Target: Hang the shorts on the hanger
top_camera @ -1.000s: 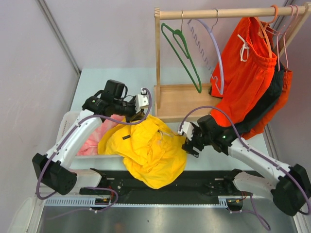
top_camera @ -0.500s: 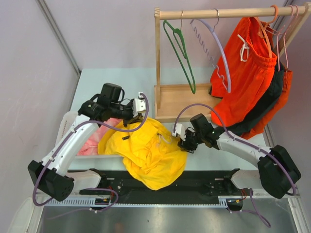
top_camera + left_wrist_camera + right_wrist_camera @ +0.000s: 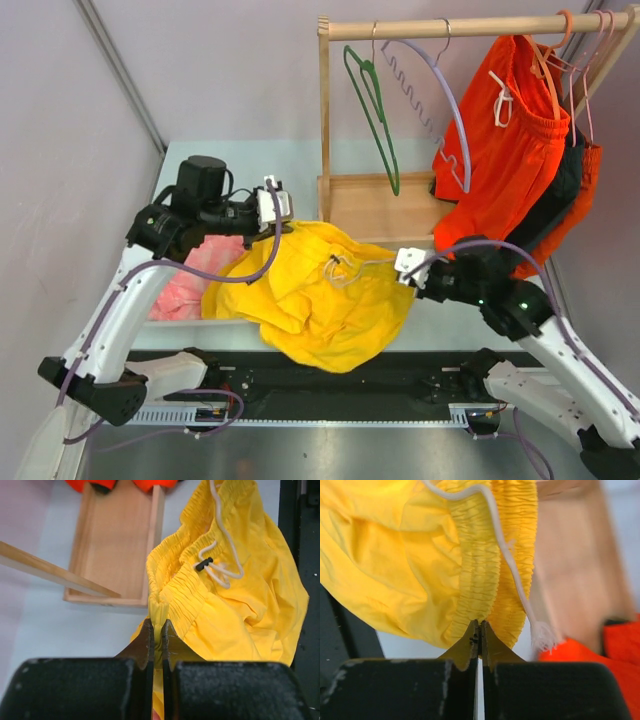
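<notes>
The yellow shorts (image 3: 320, 295) hang stretched between both grippers above the table. My left gripper (image 3: 279, 224) is shut on the left end of the elastic waistband, and yellow fabric shows pinched between its fingers (image 3: 157, 626). My right gripper (image 3: 404, 266) is shut on the waistband's right end, its tips meeting at the gathered edge (image 3: 480, 625). The white drawstring (image 3: 223, 569) dangles across the shorts' front. The lilac hanger (image 3: 452, 110) hangs by its hook from the wooden rail, behind and above both grippers, touching neither.
A dark green hanger (image 3: 373, 112) hangs left of the lilac one on the rail (image 3: 450, 27). Orange-red shorts (image 3: 505, 150) hang at the right. The rack's wooden base tray (image 3: 375, 205) lies behind the shorts. A pink cloth (image 3: 190, 285) fills a white basket (image 3: 133, 262) at left.
My right gripper has shut on the waistband. The left arm drew back and leftward, and the shorts now spread between the two.
</notes>
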`<action>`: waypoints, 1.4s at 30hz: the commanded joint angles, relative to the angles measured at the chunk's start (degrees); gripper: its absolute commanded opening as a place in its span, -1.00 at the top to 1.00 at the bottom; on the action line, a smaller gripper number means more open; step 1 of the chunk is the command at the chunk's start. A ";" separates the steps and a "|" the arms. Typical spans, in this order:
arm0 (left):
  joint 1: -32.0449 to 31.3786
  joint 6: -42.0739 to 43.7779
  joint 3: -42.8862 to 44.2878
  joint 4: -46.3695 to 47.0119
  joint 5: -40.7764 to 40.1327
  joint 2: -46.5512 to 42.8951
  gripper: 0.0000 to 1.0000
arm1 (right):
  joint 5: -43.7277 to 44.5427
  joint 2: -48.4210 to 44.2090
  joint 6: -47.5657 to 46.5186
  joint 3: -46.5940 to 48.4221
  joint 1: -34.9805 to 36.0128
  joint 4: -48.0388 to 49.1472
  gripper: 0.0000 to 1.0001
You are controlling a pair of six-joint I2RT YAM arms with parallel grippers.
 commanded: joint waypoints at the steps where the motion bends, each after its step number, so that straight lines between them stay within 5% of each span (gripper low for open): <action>1: -3.02 0.63 7.47 3.03 2.77 -1.48 1.00 | 12.85 -5.48 0.76 8.76 -0.37 -6.18 1.00; 12: -10.22 -7.81 27.14 14.98 2.33 6.16 1.00 | 22.99 -7.07 -5.56 23.63 -0.28 -6.88 1.00; 28: -20.25 -14.49 38.41 28.97 -0.04 13.72 1.00 | 24.93 -7.77 -8.21 25.31 -0.28 -1.97 1.00; 32: -20.25 -13.10 33.94 30.04 -1.09 10.32 1.00 | 25.10 -7.34 -8.65 25.31 -0.28 -0.82 1.00; 42: -6.39 -6.76 -6.91 30.38 -2.50 -5.95 1.00 | 15.90 -5.14 -8.12 21.72 -0.37 -7.93 1.00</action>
